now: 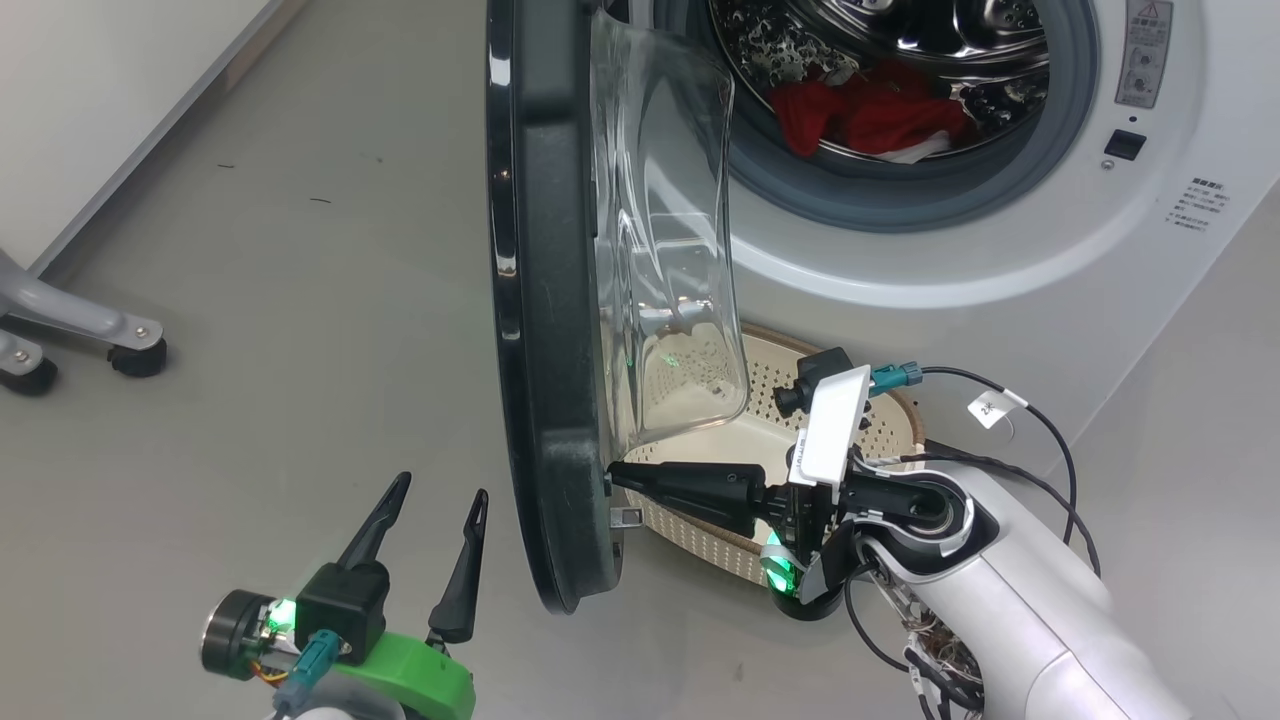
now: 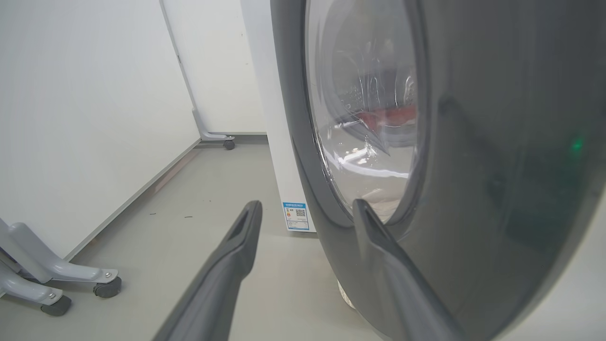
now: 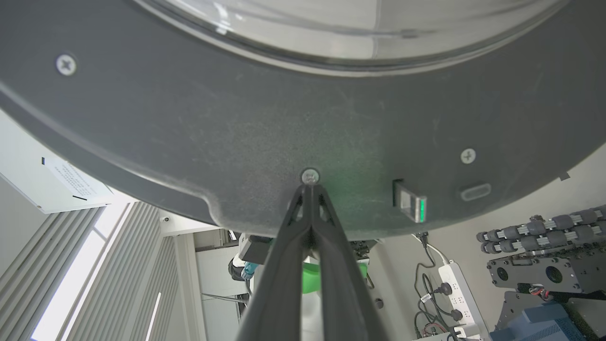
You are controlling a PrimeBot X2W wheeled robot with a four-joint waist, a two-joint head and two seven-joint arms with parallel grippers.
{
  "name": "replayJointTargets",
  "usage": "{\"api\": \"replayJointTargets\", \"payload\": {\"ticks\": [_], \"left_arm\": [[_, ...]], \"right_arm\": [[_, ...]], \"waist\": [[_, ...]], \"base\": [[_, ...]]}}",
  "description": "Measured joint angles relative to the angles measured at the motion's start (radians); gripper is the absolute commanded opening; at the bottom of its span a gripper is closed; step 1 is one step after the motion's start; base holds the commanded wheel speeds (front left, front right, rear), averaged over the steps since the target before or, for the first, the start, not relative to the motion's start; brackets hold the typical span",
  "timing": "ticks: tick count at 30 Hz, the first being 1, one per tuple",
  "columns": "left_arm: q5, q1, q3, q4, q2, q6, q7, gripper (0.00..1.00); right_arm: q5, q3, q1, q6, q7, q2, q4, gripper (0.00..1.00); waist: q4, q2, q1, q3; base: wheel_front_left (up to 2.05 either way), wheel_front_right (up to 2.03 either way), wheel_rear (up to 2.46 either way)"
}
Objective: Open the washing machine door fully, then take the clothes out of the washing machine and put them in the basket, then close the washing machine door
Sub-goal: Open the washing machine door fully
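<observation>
Head view: washing machine door (image 1: 545,300) stands swung out from the washing machine (image 1: 1000,290), edge-on to the camera, with its glass bowl window (image 1: 665,230) bulging toward the right gripper's side. Red clothes (image 1: 880,115) lie in the steel drum (image 1: 960,40), well beyond and above the right gripper (image 1: 620,475). None are in either gripper.

Right gripper: fingers pressed together, holding nothing. The tip is set against the door's inner face, low on the rim. Right wrist view has the same gripper (image 3: 307,185) with its closed tips touching the dark inner rim just under a screw (image 3: 310,176). The latch hook (image 3: 409,201) is just to one side of the tips.

Basket (image 1: 880,420) sits on the floor directly below the right gripper, close against the machine front. Nothing red shows in it. Part of it is seen through the glass bowl.

Left gripper (image 1: 443,486): fingers spread wide, empty, on the outer side of the door, opposite the right gripper. Left wrist view shows this gripper (image 2: 307,203) with one finger over bare floor and the other in front of the glossy black rim. Cannot tell whether that finger touches it. Red shows faintly through the window past the fingertips.

Further out from the left gripper: a blue sticker (image 2: 296,216) low on the machine's side, and grey caster legs (image 1: 90,330) by the wall.
</observation>
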Motion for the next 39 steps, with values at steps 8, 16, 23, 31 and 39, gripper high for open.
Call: {"api": "replayJointTargets", "payload": {"ticks": [8, 16, 23, 31, 39], "left_arm": [[0.0, 0.0, 0.007, -0.004, 0.0, 0.001, 0.0, 1.0], [0.0, 0.002, 0.008, -0.006, -0.001, 0.001, 0.0, 1.0], [0.0, 0.002, 0.017, -0.007, -0.001, 0.01, 0.0, 1.0], [-0.009, 0.024, 0.027, -0.003, -0.001, 0.019, 0.0, 1.0], [-0.011, 0.028, 0.03, 0.0, -0.002, 0.021, 0.0, 1.0]], "right_arm": [[0.021, 0.02, 0.004, 0.003, -0.058, 0.0, -0.004, 0.0], [0.047, -0.02, 0.041, 0.011, -0.151, 0.004, -0.006, 0.0], [0.045, -0.091, 0.077, 0.018, -0.253, 0.004, -0.008, 0.88], [-0.12, -0.171, 0.126, 0.026, -0.444, -0.011, -0.054, 1.0], [-0.387, -0.192, 0.166, 0.026, -0.658, -0.092, -0.151, 1.0]], "waist": [[0.002, 0.0, 0.0, -0.004], [-0.005, 0.0, 0.0, -0.008], [-0.014, 0.0, 0.0, -0.012], [-0.027, 0.0, 0.0, -0.029], [-0.034, 0.0, 0.0, -0.042]], "base": [[0.0, 0.0, 0.0], [0.0, 0.0, 0.0], [0.0, 0.0, 0.0], [0.0, 0.0, 0.0], [0.0, 0.0, 0.0]]}}
